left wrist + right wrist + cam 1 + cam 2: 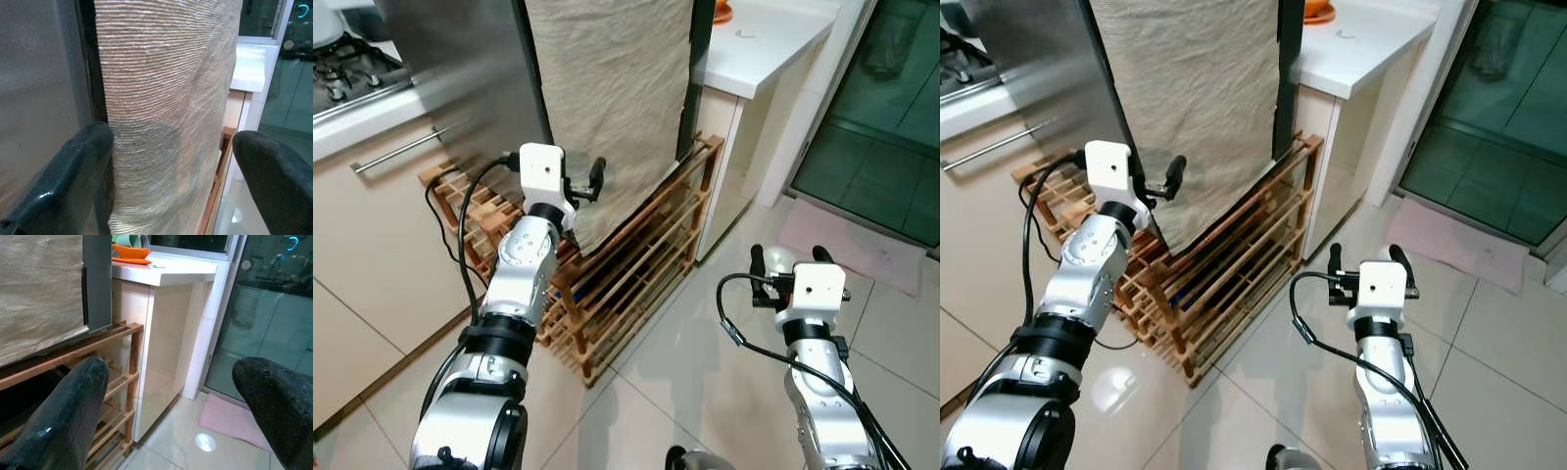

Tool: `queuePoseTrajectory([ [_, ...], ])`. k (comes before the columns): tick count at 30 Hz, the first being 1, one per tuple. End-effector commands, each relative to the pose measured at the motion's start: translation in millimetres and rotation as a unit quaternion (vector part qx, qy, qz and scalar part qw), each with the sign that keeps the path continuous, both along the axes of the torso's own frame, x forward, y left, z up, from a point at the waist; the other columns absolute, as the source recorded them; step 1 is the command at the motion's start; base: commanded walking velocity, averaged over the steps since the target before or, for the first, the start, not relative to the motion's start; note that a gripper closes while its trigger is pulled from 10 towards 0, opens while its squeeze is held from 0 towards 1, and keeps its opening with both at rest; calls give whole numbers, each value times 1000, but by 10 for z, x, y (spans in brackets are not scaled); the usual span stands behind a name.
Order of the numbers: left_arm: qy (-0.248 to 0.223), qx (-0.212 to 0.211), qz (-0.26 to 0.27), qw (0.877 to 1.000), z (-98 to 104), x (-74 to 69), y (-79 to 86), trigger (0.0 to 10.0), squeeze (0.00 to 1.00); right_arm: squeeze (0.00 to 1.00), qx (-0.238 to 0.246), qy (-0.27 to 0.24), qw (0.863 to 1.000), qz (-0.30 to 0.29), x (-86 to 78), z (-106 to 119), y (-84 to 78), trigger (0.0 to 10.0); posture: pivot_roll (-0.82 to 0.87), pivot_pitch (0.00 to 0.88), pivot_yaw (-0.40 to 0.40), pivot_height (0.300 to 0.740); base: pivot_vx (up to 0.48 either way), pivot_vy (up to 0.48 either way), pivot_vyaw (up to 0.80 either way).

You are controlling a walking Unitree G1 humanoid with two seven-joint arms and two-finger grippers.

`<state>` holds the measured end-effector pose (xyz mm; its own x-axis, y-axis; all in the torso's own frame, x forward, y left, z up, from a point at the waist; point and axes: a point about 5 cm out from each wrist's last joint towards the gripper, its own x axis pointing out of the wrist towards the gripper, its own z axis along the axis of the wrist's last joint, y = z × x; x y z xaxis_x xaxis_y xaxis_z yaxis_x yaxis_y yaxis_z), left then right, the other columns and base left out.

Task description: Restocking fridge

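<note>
Orange bowl [131,252] holds green cups [128,240].

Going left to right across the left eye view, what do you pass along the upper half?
Stove → steel fridge side → beige cloth hanging over the fridge → white countertop → glass door.

text: none legible | labels: none | brands: none | numbers: none | signs: none
</note>
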<state>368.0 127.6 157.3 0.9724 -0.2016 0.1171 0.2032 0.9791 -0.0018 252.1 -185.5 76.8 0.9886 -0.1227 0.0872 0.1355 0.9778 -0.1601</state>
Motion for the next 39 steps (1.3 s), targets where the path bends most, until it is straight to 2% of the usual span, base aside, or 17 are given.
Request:
queuePoseTrajectory([
  [1,0,-3,-3,1000,46,49,-20,10000,0,0,-1,-11,1000,0,10,58,8,10000,-122,0,46,740,0,0,0],
  [9,13,-21,38,999,69,134,49,10000,0,0,1,-10,1000,3,-12,50,27,10000,-125,0,48,740,0,0,0],
  [14,27,-30,32,999,29,142,22,10000,0,0,1,-7,1000,4,-26,38,29,10000,-123,0,45,740,0,0,0],
  [20,28,-36,-43,998,69,161,-234,10000,0,0,0,-5,1000,7,-21,37,32,10000,-122,0,42,740,0,0,0],
  [29,-3,-35,-76,997,243,213,-335,10000,0,0,-2,-3,1000,6,-31,32,27,10000,-130,0,45,740,0,0,0],
  [37,-21,-38,-160,986,399,201,-597,10000,0,0,-3,-2,1000,6,-34,25,35,10000,-132,0,48,740,0,0,0],
  [39,-21,-36,-167,985,410,201,-643,10000,0,0,-3,-1,1000,7,-32,22,40,10000,-132,0,48,740,0,0,0],
])
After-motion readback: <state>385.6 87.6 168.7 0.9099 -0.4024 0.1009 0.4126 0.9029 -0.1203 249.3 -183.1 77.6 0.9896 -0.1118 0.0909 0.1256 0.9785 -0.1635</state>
